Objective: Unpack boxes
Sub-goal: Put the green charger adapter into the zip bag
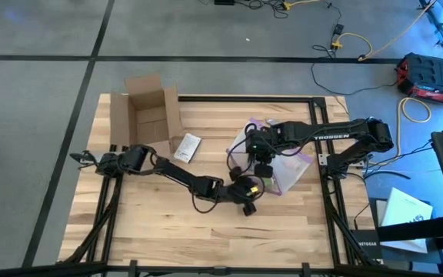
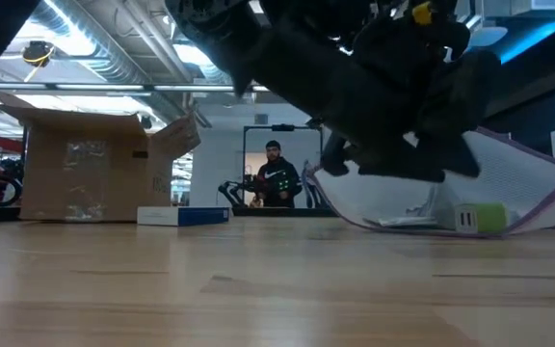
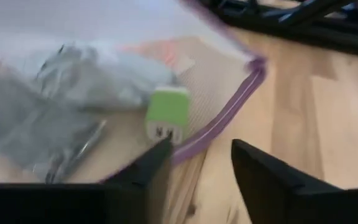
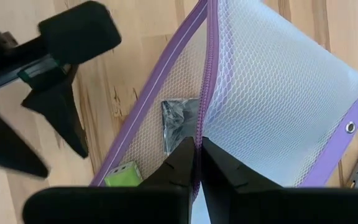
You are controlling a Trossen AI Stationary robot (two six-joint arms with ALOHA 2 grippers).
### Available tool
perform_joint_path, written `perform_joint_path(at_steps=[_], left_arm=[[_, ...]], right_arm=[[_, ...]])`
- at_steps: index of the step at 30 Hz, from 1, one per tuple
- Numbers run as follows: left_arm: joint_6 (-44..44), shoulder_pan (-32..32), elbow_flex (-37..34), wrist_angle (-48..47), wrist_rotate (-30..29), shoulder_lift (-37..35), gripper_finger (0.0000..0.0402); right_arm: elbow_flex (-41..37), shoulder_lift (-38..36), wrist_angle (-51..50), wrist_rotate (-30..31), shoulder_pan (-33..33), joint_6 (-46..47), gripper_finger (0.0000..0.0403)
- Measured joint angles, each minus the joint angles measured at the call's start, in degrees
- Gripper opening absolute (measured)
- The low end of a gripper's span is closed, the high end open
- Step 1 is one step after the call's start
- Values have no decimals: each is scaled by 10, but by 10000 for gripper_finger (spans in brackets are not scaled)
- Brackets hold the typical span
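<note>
A brown cardboard box [image 1: 146, 115] stands on its base at the table's far left, flaps open. A clear mesh bag with a purple zip edge [image 1: 283, 158] lies at mid-right. Inside it are a green plug block [image 3: 166, 115] and a grey foil packet [image 4: 179, 121]. My right gripper [image 4: 197, 149] is shut on the bag's zip edge above the mouth. My left gripper [image 3: 201, 152] is open just outside the bag's mouth, near the green block. Nothing is between its fingers. My right gripper pinches the bag's upper purple zip edge [image 4: 202, 121] between its two fingers, coming from above and pointing steeply down. The upper layer [image 2: 509, 164] is raised off the lower one, so the mouth gapes. The bag's lower layer lies on the table.
A small white packet [image 1: 187, 146] lies beside the box. A person [image 2: 276, 178] stands in the room beyond the far edge. Black frame rails [image 1: 321, 115] border the table. Bare wood [image 1: 168, 231] lies along the near side.
</note>
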Motion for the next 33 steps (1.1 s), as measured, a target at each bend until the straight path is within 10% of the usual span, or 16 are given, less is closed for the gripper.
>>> perform_joint_path(at_steps=[9, 16, 33], left_arm=[[1, 49, 1, 23, 41, 7, 288], [40, 73, 1, 26, 149, 7, 292], [73, 78, 1, 110, 165, 60, 292]], right_arm=[[0, 0, 11, 0, 0, 0, 10], [0, 0, 16, 0, 0, 0, 10], [0, 0, 23, 0, 0, 0, 10]])
